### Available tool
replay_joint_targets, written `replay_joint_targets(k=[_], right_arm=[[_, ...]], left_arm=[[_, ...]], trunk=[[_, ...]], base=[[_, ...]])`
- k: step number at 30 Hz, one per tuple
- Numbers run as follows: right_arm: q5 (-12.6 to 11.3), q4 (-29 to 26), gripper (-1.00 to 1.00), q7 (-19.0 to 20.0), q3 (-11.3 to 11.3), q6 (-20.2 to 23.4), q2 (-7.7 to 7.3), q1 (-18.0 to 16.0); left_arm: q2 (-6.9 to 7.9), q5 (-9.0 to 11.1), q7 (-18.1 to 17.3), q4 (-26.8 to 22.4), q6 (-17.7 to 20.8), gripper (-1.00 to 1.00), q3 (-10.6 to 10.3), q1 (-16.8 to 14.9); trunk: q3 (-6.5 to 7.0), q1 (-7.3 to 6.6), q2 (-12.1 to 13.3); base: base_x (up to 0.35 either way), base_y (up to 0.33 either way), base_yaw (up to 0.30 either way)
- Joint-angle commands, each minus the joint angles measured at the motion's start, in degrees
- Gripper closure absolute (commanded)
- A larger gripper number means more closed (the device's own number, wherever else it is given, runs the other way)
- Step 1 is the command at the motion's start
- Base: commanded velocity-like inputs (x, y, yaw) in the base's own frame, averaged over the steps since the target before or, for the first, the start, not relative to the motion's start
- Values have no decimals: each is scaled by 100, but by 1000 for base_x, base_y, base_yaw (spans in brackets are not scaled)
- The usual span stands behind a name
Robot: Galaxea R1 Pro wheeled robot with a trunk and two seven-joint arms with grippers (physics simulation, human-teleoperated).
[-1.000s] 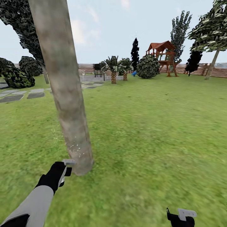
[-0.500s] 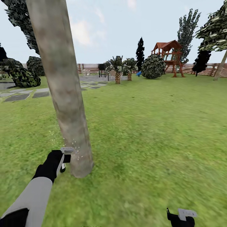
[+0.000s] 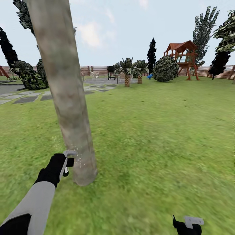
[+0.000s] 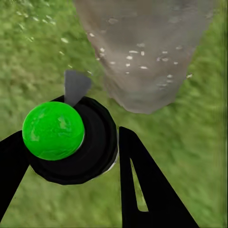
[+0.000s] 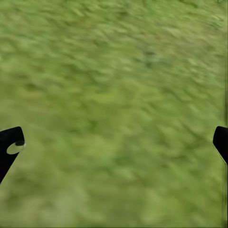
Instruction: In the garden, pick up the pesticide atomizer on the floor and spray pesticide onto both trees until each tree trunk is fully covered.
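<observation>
Here, left tool [image 4: 71,156] clenched around the sprayer [image 4: 71,140], green-capped in the left wrist view, nozzle beside the white-specked tree trunk [image 3: 70,107] near its base on the lawn [image 3: 156,137], right tool [image 5: 114,142] spread wide, holding nothing, over grass.

A wide green grass lawn [image 3: 156,130] carries everything here, and right up close the thick, mottled beige-grey tree trunk [image 3: 67,94] stands straight out of it, fine white specks dotting its base. Off to the left a run of flat grey stepping stones [image 3: 27,99] lies in the grass. At the far edge stand two short scaly-trunked palms [image 3: 132,70], a round dark-leaved bush [image 3: 165,68], a red-roofed wooden play tower [image 3: 182,58] and the brown slatted wooden fence [image 3: 98,70].
</observation>
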Motion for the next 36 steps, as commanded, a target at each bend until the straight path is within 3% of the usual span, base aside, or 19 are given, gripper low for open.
replay_joint_targets(k=[1, 17, 23, 28, 36], right_arm=[[61, 12, -100, -37, -22, -16, -1, -5], [61, 12, -100, -37, -14, -16, -1, -5], [61, 12, -100, -37, -14, -20, -1, -5], [61, 12, -100, -37, -14, -20, -1, -5], [61, 19, -100, -37, -14, -19, -1, -5]], left_arm=[[2, -2, 0, -9, 26, 100, 8, -4], [25, -11, 8, -7, 26, 100, 8, -5], [24, -11, 23, -2, 26, 100, 8, 4], [14, -11, 39, -2, 26, 100, 8, 31], [10, -11, 44, 6, 18, 100, 8, 56]], trunk=[[-6, -1, -3], [-6, -1, -3], [-6, -1, -3], [-6, -1, -3], [-6, -1, -3]], base=[[14, -272, 0], [-15, -276, 4], [8, -276, 215], [128, -269, 225], [173, -251, 12]])
